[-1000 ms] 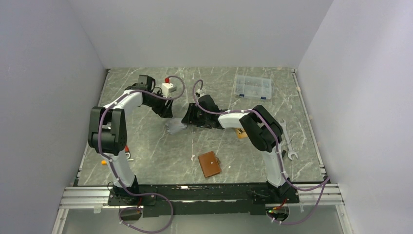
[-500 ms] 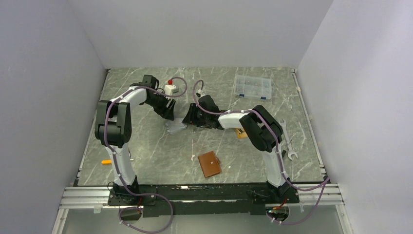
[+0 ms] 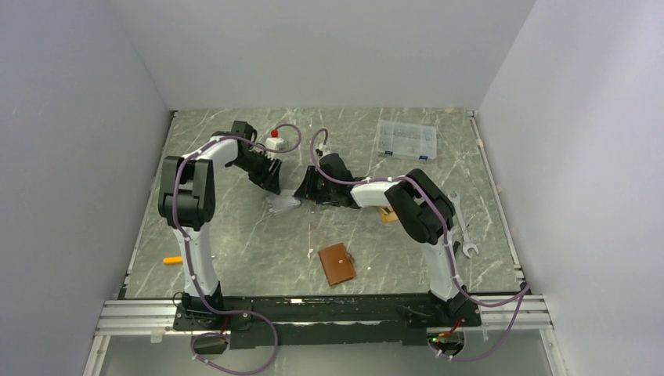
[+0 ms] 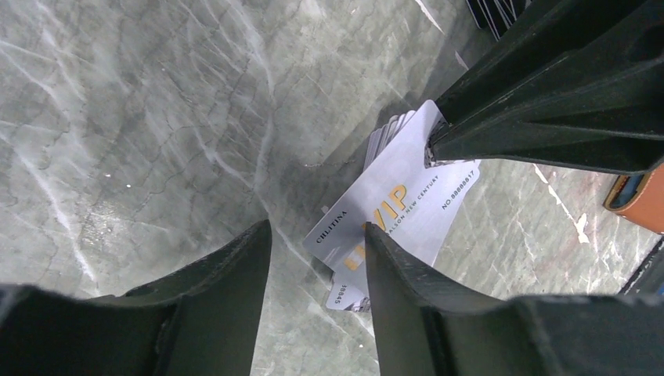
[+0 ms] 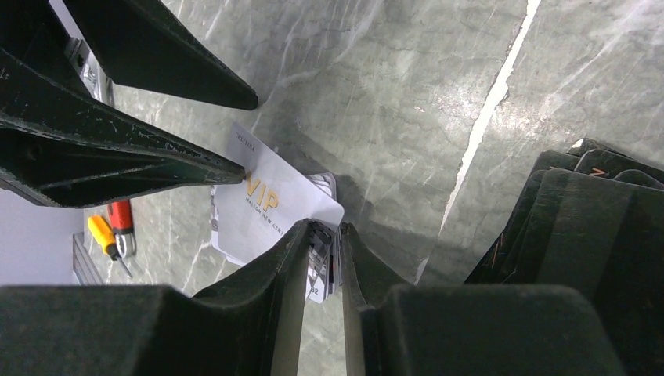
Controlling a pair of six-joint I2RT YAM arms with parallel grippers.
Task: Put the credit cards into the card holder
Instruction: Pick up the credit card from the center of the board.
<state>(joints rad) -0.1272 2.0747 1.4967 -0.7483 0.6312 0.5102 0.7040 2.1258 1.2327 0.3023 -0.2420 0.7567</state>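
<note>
Elbow swung inward, the left gripper [image 4: 317,231] stands open over the silver credit card [image 4: 391,211] pinched by the right gripper [image 5: 326,229]

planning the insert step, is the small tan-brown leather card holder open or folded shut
Folded shut: the tan-brown leather card holder lies flat as one closed rectangle, no inner pockets showing.

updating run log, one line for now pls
left gripper: open at silver card | right gripper: pinching silver card | card holder: lying apart
</note>
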